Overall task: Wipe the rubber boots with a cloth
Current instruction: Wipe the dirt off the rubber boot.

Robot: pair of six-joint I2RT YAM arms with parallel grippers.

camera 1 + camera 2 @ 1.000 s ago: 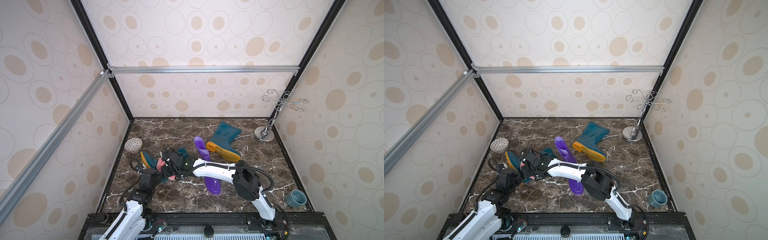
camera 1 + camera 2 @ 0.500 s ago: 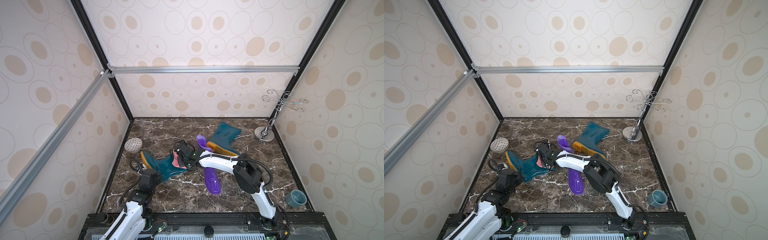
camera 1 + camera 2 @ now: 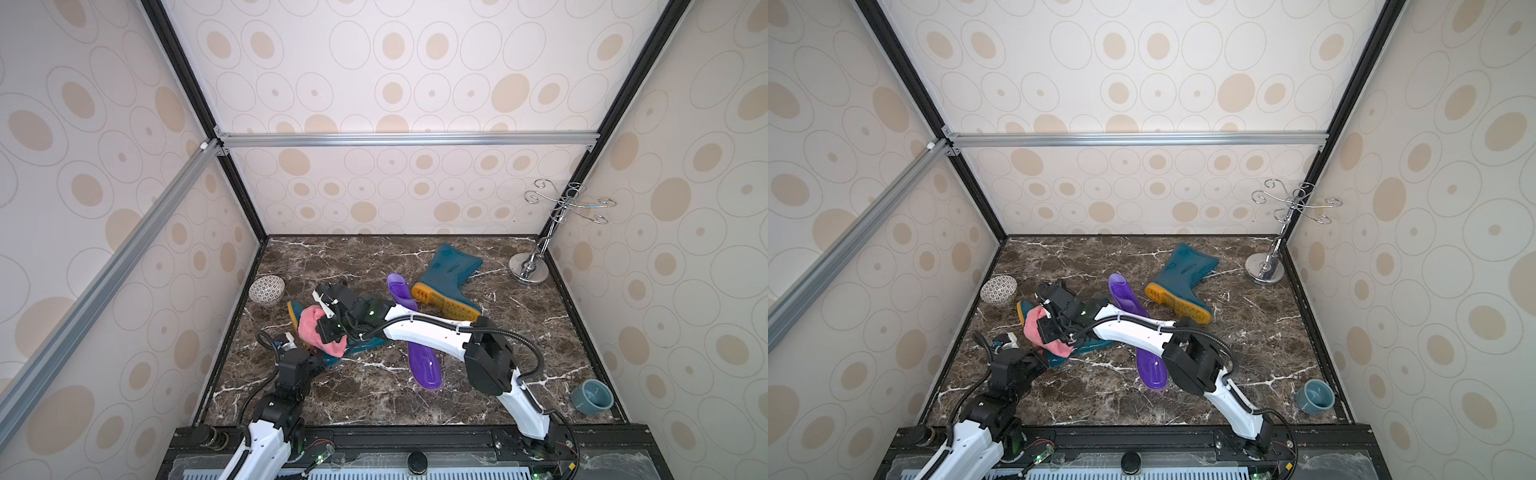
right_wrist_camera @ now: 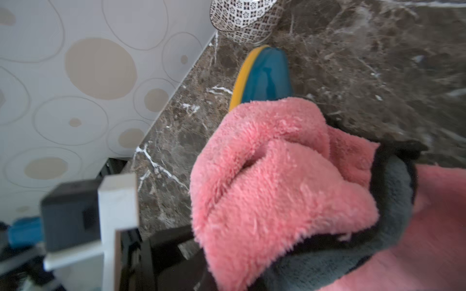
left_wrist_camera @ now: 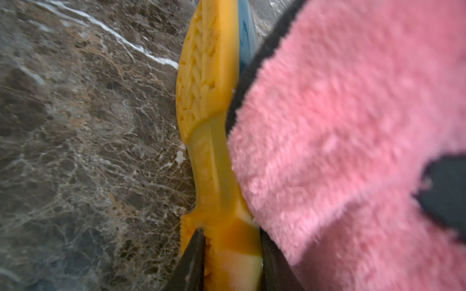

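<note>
The right fingers are buried in the cloth (image 3: 309, 324) and show in no view. The pink fold bunched at the right arm's black wrist end (image 3: 331, 329) tells that they are pressed together on it. The cloth lies over the foot of the near teal boot (image 4: 267, 75), so only its toe, part of its shaft and its yellow sole (image 5: 209, 100) show. The left fingers (image 5: 191, 259) pinch that sole's heel from both sides, with only their tips in frame. The right arm (image 3: 428, 332) crosses the purple boot (image 3: 422, 359) and hides its middle. The far teal boot (image 3: 446, 274) lies on its side in full view near the back wall.

The near boot's toe is close to the left wall, just beside a patterned bowl (image 3: 266, 289). Bare tabletop (image 3: 374, 399) lies open toward the front edge. Whether the bowl holds anything cannot be told. A blue cup (image 3: 592, 397) stands mouth up in the near right corner, and a chrome stand (image 3: 528, 270) occupies the far right one.
</note>
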